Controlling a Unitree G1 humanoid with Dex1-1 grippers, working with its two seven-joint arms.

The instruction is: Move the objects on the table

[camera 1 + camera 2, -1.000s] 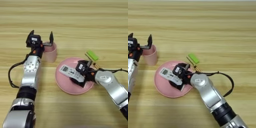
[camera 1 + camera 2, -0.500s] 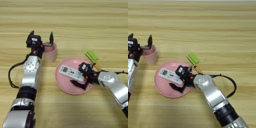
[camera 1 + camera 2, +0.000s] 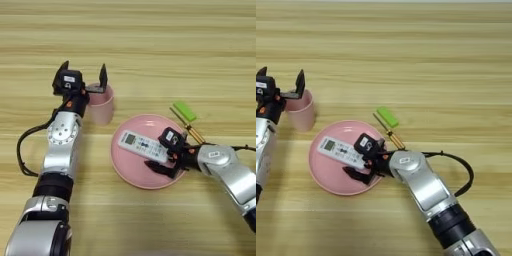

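The remote now lies flat in the plate, the right gripper closing on its right end, while the left gripper stays spread by the cup.

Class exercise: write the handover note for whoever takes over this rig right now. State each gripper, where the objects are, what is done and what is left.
Left gripper: open, over the rim of the upright pink cup, not gripping it.
Right gripper: closing, at the near end of the white remote.
Remote lies on the pink plate. Screwdriver and green block lie on the table, right of the plate.
Done: remote is on the plate.
Left: cup and screwdriver not grasped.
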